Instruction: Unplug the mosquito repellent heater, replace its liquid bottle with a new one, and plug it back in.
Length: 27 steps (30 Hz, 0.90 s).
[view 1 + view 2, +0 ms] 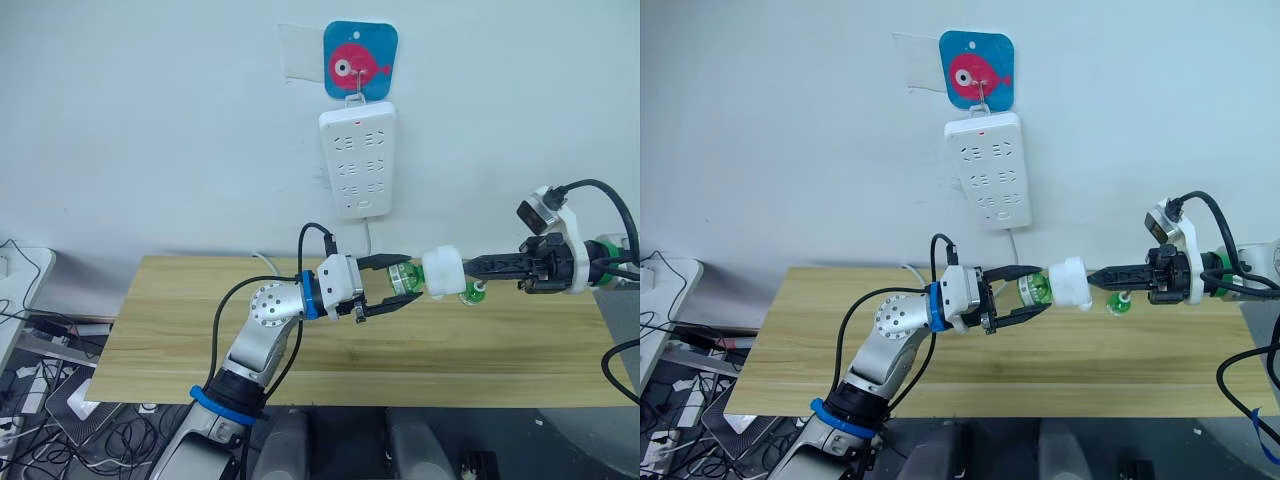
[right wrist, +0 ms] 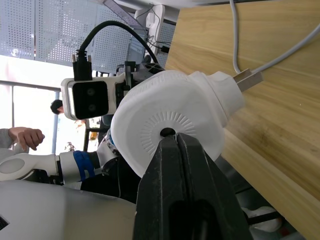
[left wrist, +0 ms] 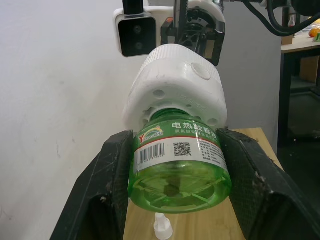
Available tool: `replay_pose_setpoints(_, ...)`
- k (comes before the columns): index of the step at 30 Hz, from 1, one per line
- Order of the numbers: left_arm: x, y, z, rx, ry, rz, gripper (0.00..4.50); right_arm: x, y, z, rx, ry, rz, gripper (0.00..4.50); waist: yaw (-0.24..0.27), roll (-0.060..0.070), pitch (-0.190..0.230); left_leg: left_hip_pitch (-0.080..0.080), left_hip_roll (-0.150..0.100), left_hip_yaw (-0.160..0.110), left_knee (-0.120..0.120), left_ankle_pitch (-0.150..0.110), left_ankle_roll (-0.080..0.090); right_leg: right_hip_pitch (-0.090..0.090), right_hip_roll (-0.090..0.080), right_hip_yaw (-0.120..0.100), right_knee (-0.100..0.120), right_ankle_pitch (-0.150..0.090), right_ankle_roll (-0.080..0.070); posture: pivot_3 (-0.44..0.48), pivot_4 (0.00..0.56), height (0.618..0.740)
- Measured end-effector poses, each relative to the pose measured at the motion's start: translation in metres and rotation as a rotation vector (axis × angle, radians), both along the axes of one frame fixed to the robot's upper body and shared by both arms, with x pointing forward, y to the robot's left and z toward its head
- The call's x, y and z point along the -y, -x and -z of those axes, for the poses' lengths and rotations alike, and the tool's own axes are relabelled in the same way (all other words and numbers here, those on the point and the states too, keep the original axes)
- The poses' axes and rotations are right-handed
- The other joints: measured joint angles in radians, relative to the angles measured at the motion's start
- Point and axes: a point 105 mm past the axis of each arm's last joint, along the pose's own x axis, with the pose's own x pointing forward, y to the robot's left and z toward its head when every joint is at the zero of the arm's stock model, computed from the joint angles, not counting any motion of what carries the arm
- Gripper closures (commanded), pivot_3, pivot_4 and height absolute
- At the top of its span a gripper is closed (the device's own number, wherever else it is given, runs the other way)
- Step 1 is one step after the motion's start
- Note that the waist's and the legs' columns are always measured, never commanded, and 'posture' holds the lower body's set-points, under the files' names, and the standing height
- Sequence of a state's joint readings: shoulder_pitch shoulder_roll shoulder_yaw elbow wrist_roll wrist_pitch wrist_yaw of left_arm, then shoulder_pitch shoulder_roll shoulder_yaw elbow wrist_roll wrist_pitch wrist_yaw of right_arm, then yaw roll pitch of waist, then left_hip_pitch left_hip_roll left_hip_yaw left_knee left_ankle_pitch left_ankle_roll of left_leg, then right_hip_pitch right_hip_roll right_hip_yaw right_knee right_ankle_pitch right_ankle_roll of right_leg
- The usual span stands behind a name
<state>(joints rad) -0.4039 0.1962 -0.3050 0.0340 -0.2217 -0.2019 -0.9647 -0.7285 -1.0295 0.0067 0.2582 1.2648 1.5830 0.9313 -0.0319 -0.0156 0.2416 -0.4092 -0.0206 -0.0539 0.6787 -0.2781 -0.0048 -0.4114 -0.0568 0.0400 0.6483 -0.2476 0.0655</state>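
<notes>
The mosquito repellent heater (image 1: 441, 272) is a small white rounded unit held in the air above the wooden table (image 1: 180, 340). My right gripper (image 1: 468, 266) is shut on nothing to the right of it, its fingertips (image 2: 175, 150) pressed at the round vent disc. A metal prong (image 2: 248, 79) sticks out of the heater. A green liquid bottle (image 3: 180, 160) with a label is seated in the heater's left side. My left gripper (image 1: 411, 280) is shut on this bottle, one finger (image 3: 107, 185) on each flank.
A second green bottle (image 1: 472, 292) stands on the table below the heater. The long white power strip (image 1: 357, 160) hangs on the wall under a blue fish hook plate (image 1: 360, 60). A small white piece (image 3: 162, 227) tops the second green bottle.
</notes>
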Motion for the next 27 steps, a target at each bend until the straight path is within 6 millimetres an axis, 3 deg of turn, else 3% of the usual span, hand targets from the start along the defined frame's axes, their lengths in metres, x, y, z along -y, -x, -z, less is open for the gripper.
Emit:
replay_pose_setpoints(12, 0.0, 0.004, -0.001, -0.013, 0.004, 0.016, 2.24, -0.006, 0.006, -0.006, 0.008, -0.04, -0.05, 4.47, 0.0, 0.0, 0.0, 0.0, 0.0, 0.0, 0.0, 0.0, 0.0, 0.0, 0.0, 0.0, 0.0, 0.0, 0.0, -0.089, 0.221, 0.74)
replay_pose_setpoints(27, -0.005, 0.004, 0.005, -0.08, 0.009, 0.015, 2.24, -0.012, 0.004, 0.003, 0.015, -0.046, -0.031, 4.47, -0.001, 0.0, 0.0, 0.0, 0.0, 0.0, 0.001, 0.0, 0.0, 0.0, 0.0, 0.0, 0.001, 0.0, 0.0, -0.085, 0.226, 0.74)
